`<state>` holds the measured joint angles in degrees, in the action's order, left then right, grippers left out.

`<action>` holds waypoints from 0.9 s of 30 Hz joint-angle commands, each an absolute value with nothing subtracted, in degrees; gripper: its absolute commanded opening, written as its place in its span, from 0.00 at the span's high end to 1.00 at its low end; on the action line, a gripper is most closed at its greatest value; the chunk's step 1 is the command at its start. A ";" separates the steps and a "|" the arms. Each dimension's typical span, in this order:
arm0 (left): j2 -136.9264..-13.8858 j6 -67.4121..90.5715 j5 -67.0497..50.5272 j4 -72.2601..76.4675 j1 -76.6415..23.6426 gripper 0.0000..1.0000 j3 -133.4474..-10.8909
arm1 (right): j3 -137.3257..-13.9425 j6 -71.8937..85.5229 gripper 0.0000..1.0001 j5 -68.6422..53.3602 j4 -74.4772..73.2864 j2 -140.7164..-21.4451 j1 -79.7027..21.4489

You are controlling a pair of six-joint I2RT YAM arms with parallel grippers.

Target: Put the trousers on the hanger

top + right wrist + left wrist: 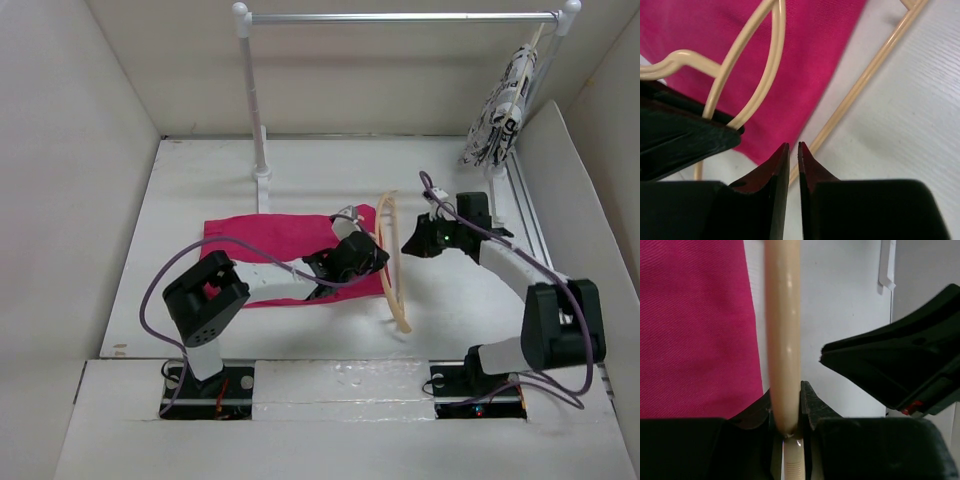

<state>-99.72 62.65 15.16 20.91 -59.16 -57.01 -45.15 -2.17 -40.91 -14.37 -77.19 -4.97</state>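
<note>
The magenta trousers [265, 240] lie folded flat on the white table, left of centre. The tan hanger [393, 262] stands on edge just off their right end. My left gripper [376, 256] is shut on the hanger; in the left wrist view the tan bar [782, 335] is clamped between the fingers, with the trousers [695, 325] at the left. My right gripper [408, 244] is on the hanger's right side, its jaws closed and empty [793, 146], just above the hanger's straight bar [865, 80] and the trousers' edge [805, 55].
A white metal rail [400, 17] on posts stands at the back, with a black-and-white patterned garment [500, 110] hanging at its right end. White walls close in on the left, back and right. The two grippers are close together at the hanger.
</note>
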 commanded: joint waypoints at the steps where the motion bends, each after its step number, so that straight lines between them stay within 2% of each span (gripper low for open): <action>1: -100.37 65.13 19.94 23.74 -59.59 1.00 -57.12 | -45.61 -0.44 0.81 -42.45 -1.77 -82.33 -7.38; 4: -101.86 65.39 19.51 23.20 -59.59 1.00 -57.57 | -46.75 1.65 0.71 -41.23 2.37 -88.14 -9.49; 8: -103.18 65.57 19.69 21.89 -59.07 1.00 -57.83 | -48.42 2.29 0.67 -37.29 3.87 -92.63 -12.04; 12: -104.32 64.16 19.95 20.31 -59.06 1.00 -59.41 | -48.52 4.12 0.53 -34.37 5.70 -95.61 -12.83; 19: -104.24 63.28 19.60 18.90 -57.40 1.00 -58.89 | -46.85 7.03 0.49 -31.03 6.59 -98.17 -16.25; 20: -103.98 63.02 19.69 18.90 -57.39 1.00 -58.54 | -45.45 7.55 0.50 -32.07 7.64 -98.35 -16.78; 22: -103.71 62.23 20.30 18.81 -57.39 1.00 -58.27 | -43.95 10.45 0.65 -33.83 11.59 -98.44 -17.31; 23: -103.45 61.18 20.56 18.37 -57.39 1.00 -58.27 | -42.90 11.07 0.79 -35.75 12.65 -98.18 -17.31; 24: -103.27 60.65 21.18 17.59 -57.39 1.00 -58.45 | -42.46 12.21 1.00 -36.38 13.96 -97.65 -17.31; 27: -102.83 58.37 21.97 16.27 -56.87 1.00 -58.36 | -42.36 13.18 1.00 -36.74 13.11 -93.53 -14.77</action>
